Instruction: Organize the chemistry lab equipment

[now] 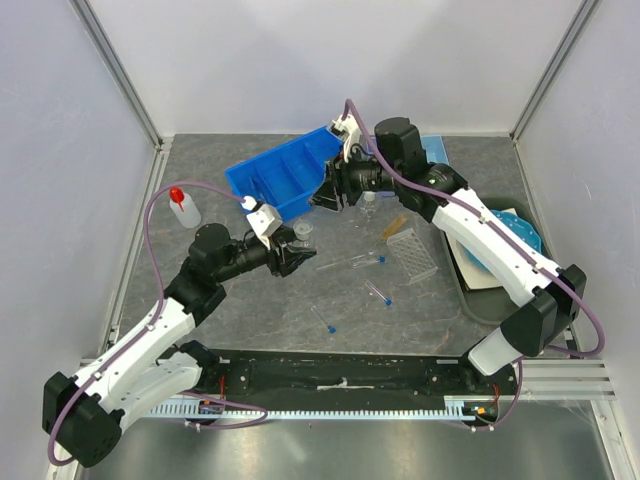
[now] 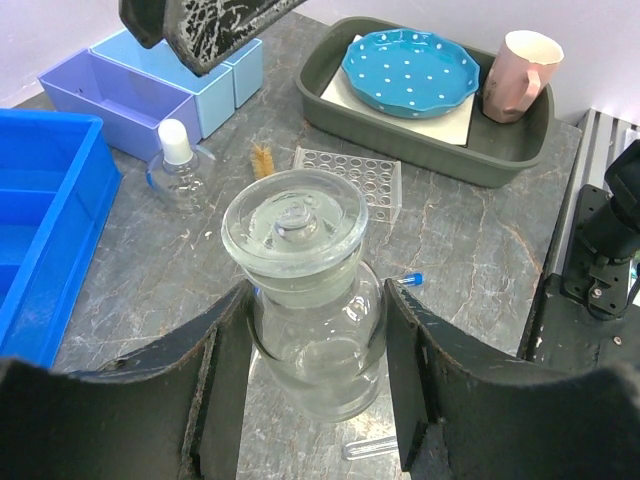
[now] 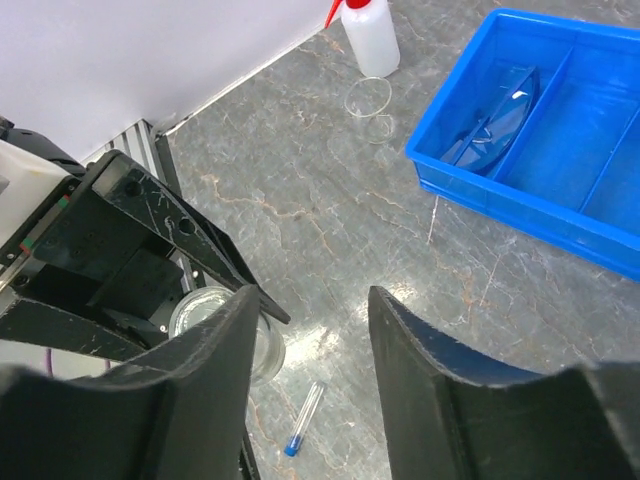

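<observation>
My left gripper (image 1: 293, 252) is shut on a clear glass stoppered bottle (image 2: 303, 290), its fingers (image 2: 222, 370) pressed to both sides; the bottle also shows in the top view (image 1: 302, 232). My right gripper (image 1: 328, 192) hangs open and empty over the table beside the blue bin (image 1: 285, 172), its jaws wide apart in the right wrist view (image 3: 315, 305). Blue-framed safety glasses (image 3: 495, 115) lie in that bin. The red-capped squeeze bottle (image 1: 183, 207) stands at the far left. A small flask (image 2: 178, 165), tube rack (image 2: 350, 175), tan stick (image 2: 263, 158) and loose blue-capped test tubes (image 1: 378, 292) lie around the middle.
A grey tray (image 2: 440, 150) at the right holds a teal dotted plate (image 2: 410, 70) and a pinkish cup (image 2: 518, 75). Light blue bins (image 2: 140, 85) stand at the back. A clear beaker (image 3: 370, 100) lies near the squeeze bottle (image 3: 370, 35). Walls enclose the table.
</observation>
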